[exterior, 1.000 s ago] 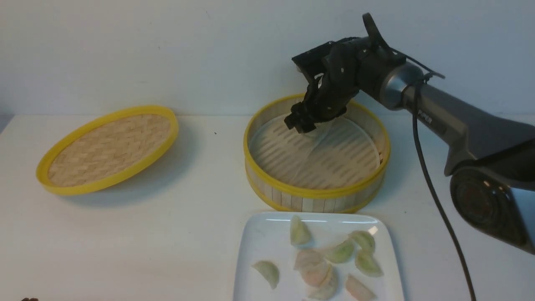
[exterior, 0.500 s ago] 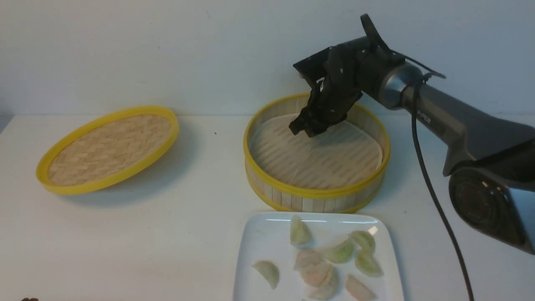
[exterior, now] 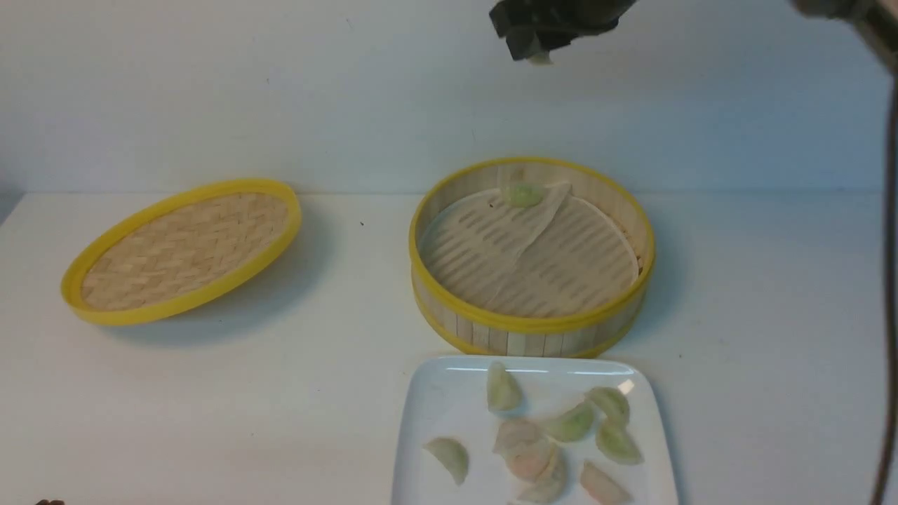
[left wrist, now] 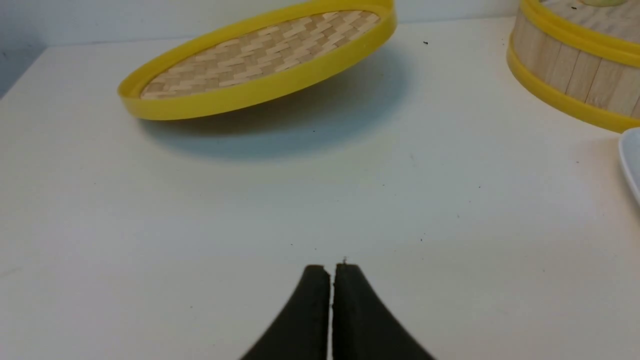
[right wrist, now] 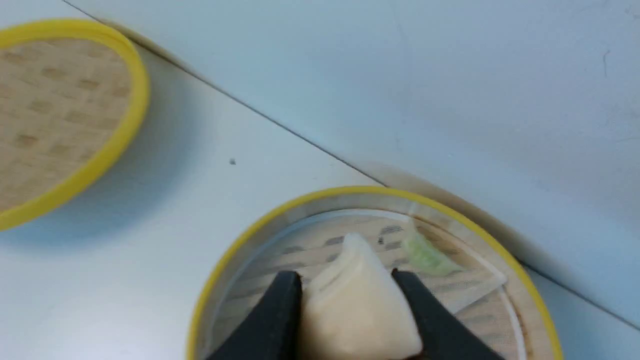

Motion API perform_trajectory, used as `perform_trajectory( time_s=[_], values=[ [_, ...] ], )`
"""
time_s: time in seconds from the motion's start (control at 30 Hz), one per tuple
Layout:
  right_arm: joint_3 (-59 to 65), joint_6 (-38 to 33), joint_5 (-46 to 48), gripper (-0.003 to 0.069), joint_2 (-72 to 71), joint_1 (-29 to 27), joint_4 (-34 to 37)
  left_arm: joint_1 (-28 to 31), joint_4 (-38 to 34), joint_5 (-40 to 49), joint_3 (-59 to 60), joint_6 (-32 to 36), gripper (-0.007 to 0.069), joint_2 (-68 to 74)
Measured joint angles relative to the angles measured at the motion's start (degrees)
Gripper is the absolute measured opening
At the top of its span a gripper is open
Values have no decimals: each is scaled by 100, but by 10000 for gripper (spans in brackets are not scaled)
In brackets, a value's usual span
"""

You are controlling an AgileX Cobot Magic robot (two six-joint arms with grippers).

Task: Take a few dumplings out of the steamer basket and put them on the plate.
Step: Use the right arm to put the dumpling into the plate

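Observation:
The steamer basket (exterior: 519, 324) stands at the middle back of the table. One pale green dumpling (exterior: 524, 194) lies on its liner by the far wall, where a flap of the liner is folded over. My right gripper (exterior: 537, 45) is high above the basket's far side, shut on a whitish dumpling (right wrist: 355, 305). In the right wrist view the basket (right wrist: 240, 250) and the green dumpling (right wrist: 425, 252) are below. The white plate (exterior: 435, 400) in front of the basket holds several dumplings (exterior: 532, 456). My left gripper (left wrist: 332, 267) is shut and empty, low over bare table.
The flat woven yellow-rimmed lid (exterior: 179, 249) lies tilted at the back left; it also shows in the left wrist view (left wrist: 260, 60). The left wrist view catches the basket's wall (left wrist: 565, 75) and the plate's edge (left wrist: 631, 160). A wall stands right behind the table.
My right gripper has risen from inside the basket to high above it, carrying a whitish dumpling. The liner's flap has settled and the green dumpling now shows.

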Motion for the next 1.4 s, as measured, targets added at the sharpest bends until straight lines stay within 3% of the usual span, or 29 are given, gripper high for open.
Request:
perform_trajectory(
  time_s=[0.33, 0.57, 0.63, 0.73, 0.87, 1.0, 1.2, 1.4],
  values=[
    [3990, -190, 21, 206, -2919, 134, 500, 0, 0, 0, 0, 0, -6, 0],
    [7022, -224, -204, 206, -3778, 138, 938, 0, 0, 0, 0, 0, -6, 0],
    [7600, -260, -416, 206, -3783, 158, 1199, 0, 0, 0, 0, 0, -6, 0],
    [8452, -539, -1540, 206, -3769, 335, 1667, 0, 0, 0, 0, 0, -6, 0],
    [8767, -878, -2497, 206, -3676, 615, 1988, 0, 0, 0, 0, 0, -6, 0],
    [8767, -945, -2800, 232, -3444, 765, 2080, 0, 0, 0, 0, 0, -6, 0],
    [8772, -967, -2872, 384, -3158, 782, 2080, 0, 0, 0, 0, 0, -6, 0],
    [8714, -977, -2805, 451, -3197, 782, 2022, 0, 0, 0, 0, 0, -6, 0]
  ],
)
